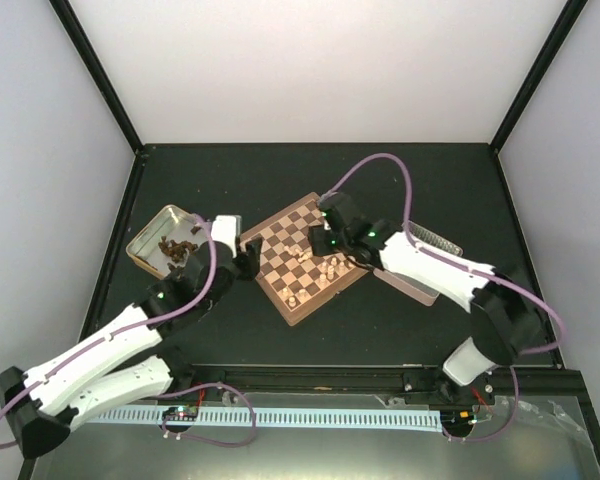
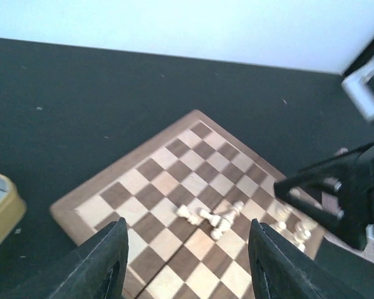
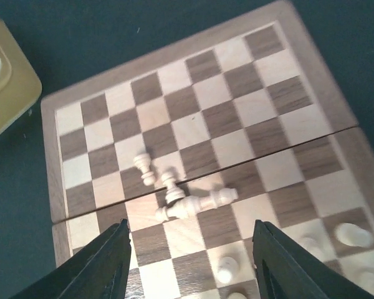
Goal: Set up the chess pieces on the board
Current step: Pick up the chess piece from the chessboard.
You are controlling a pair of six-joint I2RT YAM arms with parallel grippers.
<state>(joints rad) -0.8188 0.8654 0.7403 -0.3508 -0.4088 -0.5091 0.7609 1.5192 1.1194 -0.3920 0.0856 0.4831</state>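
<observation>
Left claw (image 2: 186, 252) and right claw (image 3: 190, 252) gape empty over chess pieces (image 3: 190, 202) toppled far from board (image 3: 174, 47) edges.

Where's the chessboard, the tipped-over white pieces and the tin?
chessboard (image 3: 237, 81), right wrist view, a bare square.
tipped-over pieces (image 3: 196, 204), right wrist view, middle of the longest lying piece.
tin (image 1: 148, 229), top view, its left rim.

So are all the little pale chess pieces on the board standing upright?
No, several chess pieces lie toppled in a cluster near the middle of the board, though a few stand nearer its edge.
</observation>
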